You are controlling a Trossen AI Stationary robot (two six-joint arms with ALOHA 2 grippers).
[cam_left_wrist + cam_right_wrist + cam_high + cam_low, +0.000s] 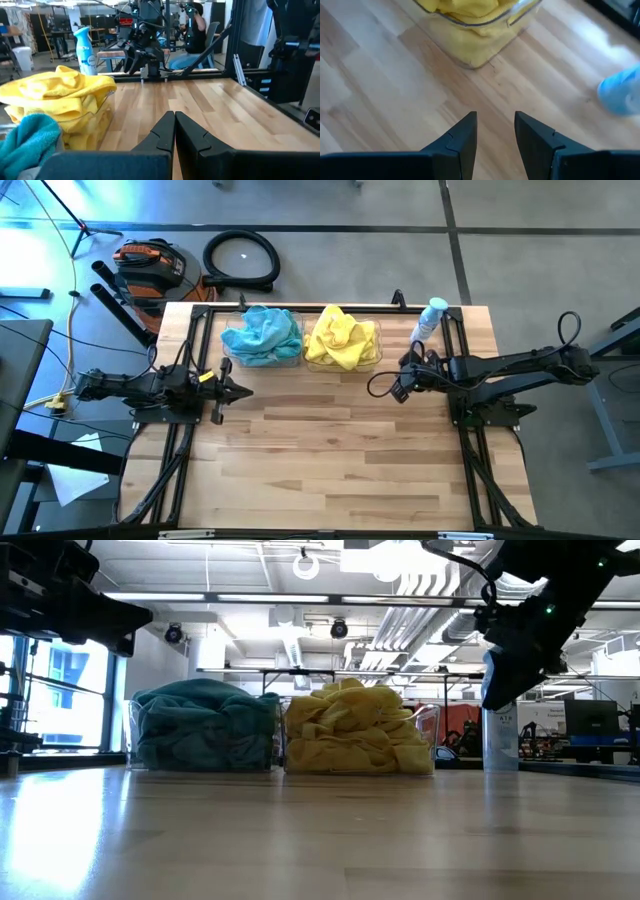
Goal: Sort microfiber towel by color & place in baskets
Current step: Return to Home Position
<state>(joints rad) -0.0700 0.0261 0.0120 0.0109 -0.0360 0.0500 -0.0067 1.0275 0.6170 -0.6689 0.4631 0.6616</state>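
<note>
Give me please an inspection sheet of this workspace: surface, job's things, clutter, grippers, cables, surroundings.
Surface: wooden table; no towel lies on it.
Job's things: left bin heaped with blue towels; right bin heaped with yellow towels.
Clutter: spray bottle beside the right bin.
Grippers: left gripper shut, empty; right gripper open, empty; both above the table.
Cables: black cable loop at the right gripper.
Surroundings: vacuum and coiled hose on the floor; seated person beyond the table.
</note>
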